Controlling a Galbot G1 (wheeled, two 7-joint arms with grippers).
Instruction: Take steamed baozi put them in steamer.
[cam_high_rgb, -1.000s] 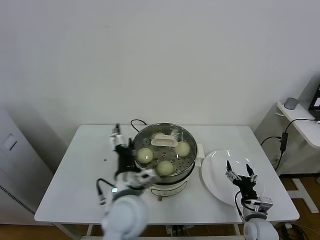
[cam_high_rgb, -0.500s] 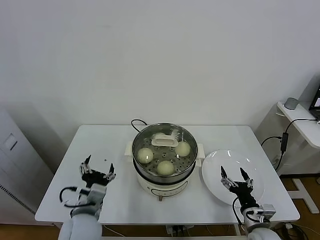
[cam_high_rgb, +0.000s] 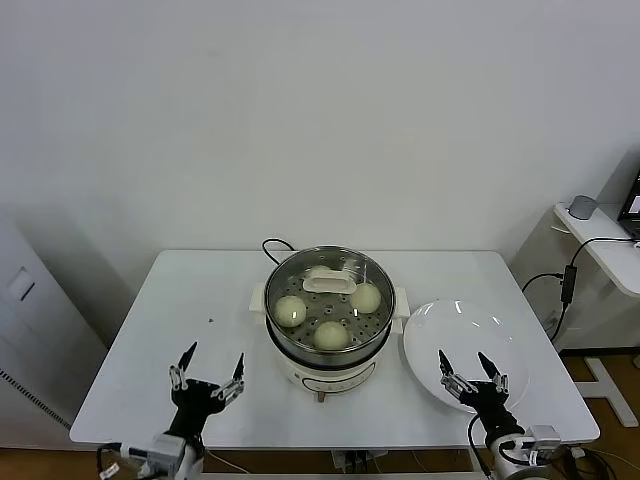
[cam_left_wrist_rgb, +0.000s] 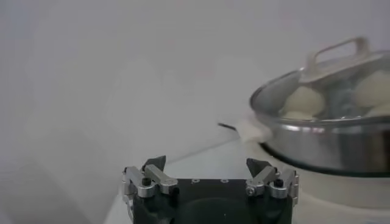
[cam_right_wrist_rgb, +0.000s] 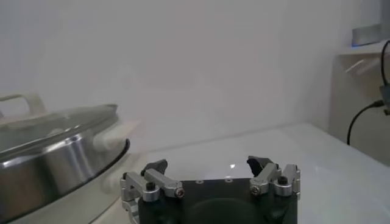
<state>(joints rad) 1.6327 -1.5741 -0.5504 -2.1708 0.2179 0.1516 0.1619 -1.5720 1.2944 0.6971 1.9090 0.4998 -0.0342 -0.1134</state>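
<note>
— What do you have on the head view?

— I see the steamer (cam_high_rgb: 328, 318) mid-surface, on its white pot base (cam_high_rgb: 322, 377), with a glass lid (cam_high_rgb: 322, 292) sitting on top. Through the lid I count three baozi (cam_high_rgb: 290, 311): one on the left, one on the right, one nearest me. A fourth I can't make out under the lid's cream handle (cam_high_rgb: 327, 281).

— And the arms?

— Both are raised above the near edge of the surface (cam_high_rgb: 180, 330). My left gripper (cam_high_rgb: 207, 381) sits well left of the steamer, jaws spread wide and holding nothing. My right gripper (cam_high_rgb: 470, 373) is over the near rim of the white plate (cam_high_rgb: 470, 335), which lies just right of the steamer; its jaws are spread too, empty.

— Do the wrist views agree?

— Yes. On the left wrist view I see both fingers (cam_left_wrist_rgb: 152, 173) apart, with the lidded steamer (cam_left_wrist_rgb: 323, 143) off to one side and buns pale behind the glass. The right wrist view shows the same splayed fingers (cam_right_wrist_rgb: 155, 173) and the steamer's steel wall (cam_right_wrist_rgb: 55, 170) beyond.
</note>
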